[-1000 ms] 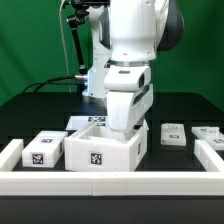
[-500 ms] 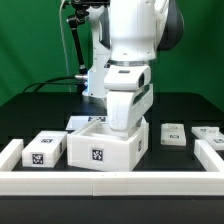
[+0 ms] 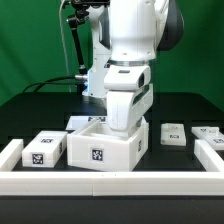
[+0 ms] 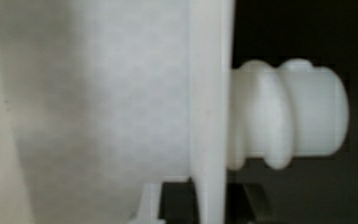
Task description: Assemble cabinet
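The cabinet body [image 3: 105,150], a large open white box with a black-and-white tag on its front, stands near the front of the table. My gripper [image 3: 121,128] reaches down onto its rim on the exterior view's right, and the hand hides the fingers. In the wrist view the gripper [image 4: 208,205] has a dark pad on each side of a thin white wall [image 4: 204,100] of the body and is shut on it. A ridged round white knob [image 4: 291,110] sticks out beside that wall. A tagged drawer block [image 3: 43,150] lies at the body's left.
Two smaller tagged white blocks [image 3: 173,133] [image 3: 208,132] lie at the exterior view's right. Another tagged white piece [image 3: 80,122] shows behind the body. Low white border rails run along the front [image 3: 110,181], left [image 3: 10,152] and right [image 3: 211,152].
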### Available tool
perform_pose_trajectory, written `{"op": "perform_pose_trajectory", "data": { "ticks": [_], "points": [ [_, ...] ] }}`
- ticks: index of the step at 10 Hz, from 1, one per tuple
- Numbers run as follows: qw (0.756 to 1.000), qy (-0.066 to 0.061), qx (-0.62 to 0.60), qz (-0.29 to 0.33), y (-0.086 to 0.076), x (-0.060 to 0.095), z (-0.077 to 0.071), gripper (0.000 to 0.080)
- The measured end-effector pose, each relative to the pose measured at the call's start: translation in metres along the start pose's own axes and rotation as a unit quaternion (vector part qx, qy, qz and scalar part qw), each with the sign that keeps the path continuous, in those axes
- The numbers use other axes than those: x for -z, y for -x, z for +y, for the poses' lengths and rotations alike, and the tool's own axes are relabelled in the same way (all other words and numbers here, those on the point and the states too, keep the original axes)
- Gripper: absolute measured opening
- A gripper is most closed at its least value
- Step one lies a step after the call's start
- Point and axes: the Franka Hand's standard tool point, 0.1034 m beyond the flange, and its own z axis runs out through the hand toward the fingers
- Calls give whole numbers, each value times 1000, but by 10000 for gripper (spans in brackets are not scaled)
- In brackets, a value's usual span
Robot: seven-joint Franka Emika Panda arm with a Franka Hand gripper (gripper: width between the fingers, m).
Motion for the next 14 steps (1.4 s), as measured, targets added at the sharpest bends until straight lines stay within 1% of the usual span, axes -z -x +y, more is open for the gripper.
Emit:
{"op": "perform_pose_trajectory", "data": {
  "ticks": [2, 3, 4, 8, 9, 10, 12, 14],
  "points": [
    [997, 4, 82, 1, -4, 0, 13, 34],
    [994, 12, 110, 2, -8, 0, 14, 34],
    [991, 27, 128, 5, -14, 0, 12, 34],
    [991, 29, 127, 6, -14, 0, 12, 34],
    [991, 29, 133, 9, -24, 0, 13, 34],
    [989, 27, 143, 9, -38, 0, 15, 34],
    [988, 25, 155, 8, -54, -1, 21, 34],
    [986, 23, 163, 9, -73, -1, 28, 34]
  ]
}}
